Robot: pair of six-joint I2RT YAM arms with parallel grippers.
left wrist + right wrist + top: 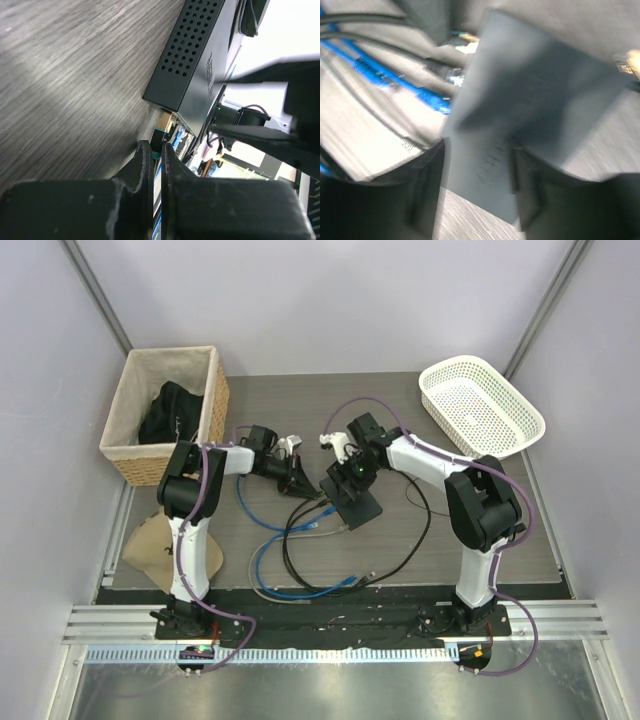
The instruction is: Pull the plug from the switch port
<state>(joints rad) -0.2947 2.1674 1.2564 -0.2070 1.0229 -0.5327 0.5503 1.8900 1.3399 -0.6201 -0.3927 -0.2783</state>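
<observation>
Black and flat, with a perforated side wall, the switch [362, 508] lies mid-table at a slant to the table [300, 400] edges. Its port edge faces near-left, toward the left gripper [297, 478]. A teal-booted plug [161, 129] sits in the end switch port [162, 109], just past narrow left fingers [142, 165]; whether they pinch is unclear. The right gripper [350, 472] stands wide over the box, its contact lost in blur. Blue cables [270, 560] crowd the near side, bare wood lies beyond, and the baskets [215, 400] stand well apart.
</observation>
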